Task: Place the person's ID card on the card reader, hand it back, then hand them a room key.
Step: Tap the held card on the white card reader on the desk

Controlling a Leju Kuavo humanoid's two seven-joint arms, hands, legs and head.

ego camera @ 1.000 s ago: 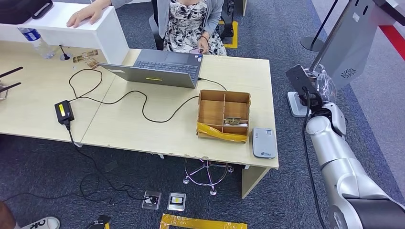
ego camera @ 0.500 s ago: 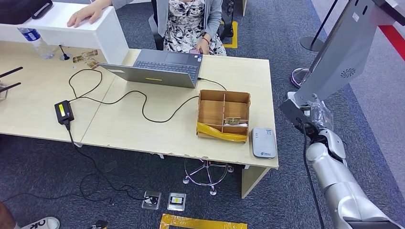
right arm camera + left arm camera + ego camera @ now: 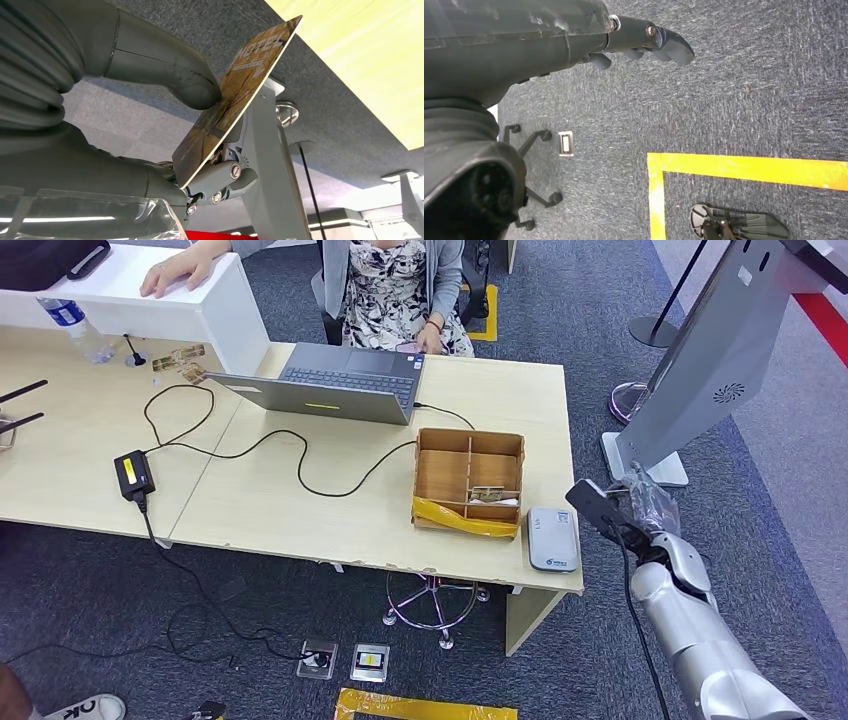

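Heads up, your right hand [image 3: 200, 145] has a card [image 3: 235, 97] pinched between the thumb [image 3: 170, 75] and the fingers [image 3: 222, 180] underneath. The print on it reads like "HOTEL", so I'd guess it's the room key and not the ID, but you can't be sure from one face.

In the head view the right hand [image 3: 640, 510] sits off the right end of the desk [image 3: 300, 510], just beside the card reader [image 3: 553, 538], and out over carpet, not over the desk.

What I'd worry about:

- The grip looks like it's only on the lower half of the card, with most of it sticking out free. Swing the arm quickly and it could pivot or slide out, and a flat card on carpet would be a pain for those fingers to pick up.
- The person [image 3: 395, 285] is seated at the far side, behind the laptop [image 3: 335, 385]. Reaching across means passing over the reader and the wooden box [image 3: 470, 480], so a low path could clip either one.
- Present it edge-on or too far away and they may tug at an angle while you're clamped on it.

Left hand [image 3: 644, 42] is hanging toward the floor, fingers loosely curled with nothing in them.
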